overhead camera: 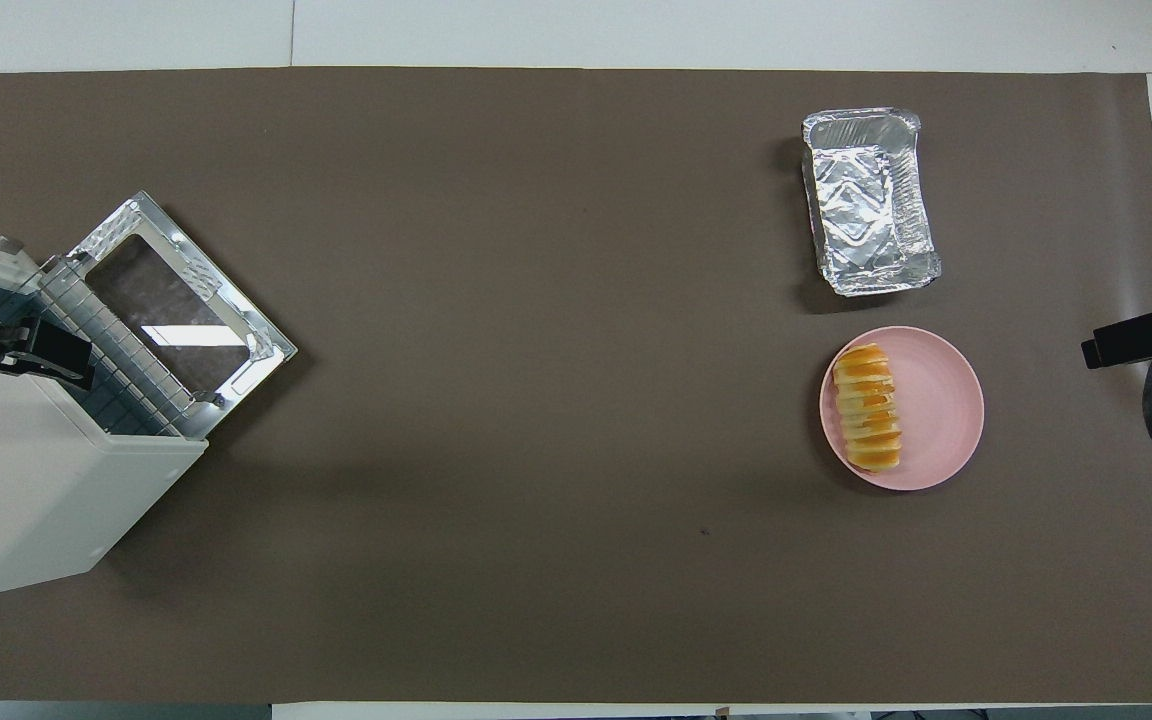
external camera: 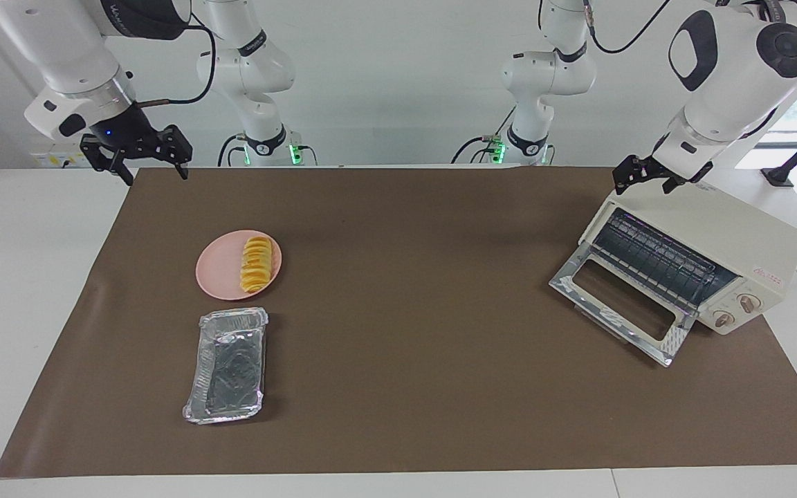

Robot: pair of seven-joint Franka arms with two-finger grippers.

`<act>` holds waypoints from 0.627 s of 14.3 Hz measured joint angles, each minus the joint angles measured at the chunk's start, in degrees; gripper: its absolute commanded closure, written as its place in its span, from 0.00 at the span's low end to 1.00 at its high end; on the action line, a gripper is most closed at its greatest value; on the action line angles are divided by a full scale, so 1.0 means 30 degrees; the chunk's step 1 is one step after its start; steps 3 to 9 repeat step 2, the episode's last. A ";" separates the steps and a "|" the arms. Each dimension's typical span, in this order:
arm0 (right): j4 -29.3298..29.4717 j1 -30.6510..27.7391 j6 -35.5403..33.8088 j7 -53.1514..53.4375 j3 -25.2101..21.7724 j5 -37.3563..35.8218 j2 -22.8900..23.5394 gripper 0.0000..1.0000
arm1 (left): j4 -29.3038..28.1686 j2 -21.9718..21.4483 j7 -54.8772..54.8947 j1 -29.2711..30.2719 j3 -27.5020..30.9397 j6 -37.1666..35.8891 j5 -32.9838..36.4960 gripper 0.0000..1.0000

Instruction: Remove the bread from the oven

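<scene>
The bread (external camera: 258, 264) is a golden ridged loaf lying on a pink plate (external camera: 218, 277) toward the right arm's end of the table; it also shows in the overhead view (overhead camera: 868, 407). The cream oven (external camera: 724, 232) stands at the left arm's end with its glass door (external camera: 620, 297) dropped open and its wire rack (external camera: 654, 259) bare. My left gripper (external camera: 646, 182) is open and empty, over the oven's top edge above the door opening. My right gripper (external camera: 137, 160) is open and empty, raised at the right arm's end of the table.
An empty silver foil tray (external camera: 227, 366) lies beside the plate, farther from the robots. A brown mat (external camera: 412, 346) covers the table. The oven's open door juts out over the mat toward the table's middle.
</scene>
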 measured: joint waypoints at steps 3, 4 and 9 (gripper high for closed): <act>0.0000 0.0000 0.0000 0.0000 0.0000 -0.0008 0.0001 0.00 | 0.0000 0.0000 0.0000 0.0000 0.0000 0.0000 0.0000 0.00; 0.0000 0.0000 0.0000 0.0000 0.0000 -0.0008 0.0001 0.00 | 0.0000 0.0000 0.0000 0.0000 0.0000 0.0000 0.0000 0.00; 0.0000 0.0000 0.0000 0.0000 0.0000 -0.0008 0.0001 0.00 | 0.0000 0.0000 0.0000 0.0000 0.0000 0.0000 0.0000 0.00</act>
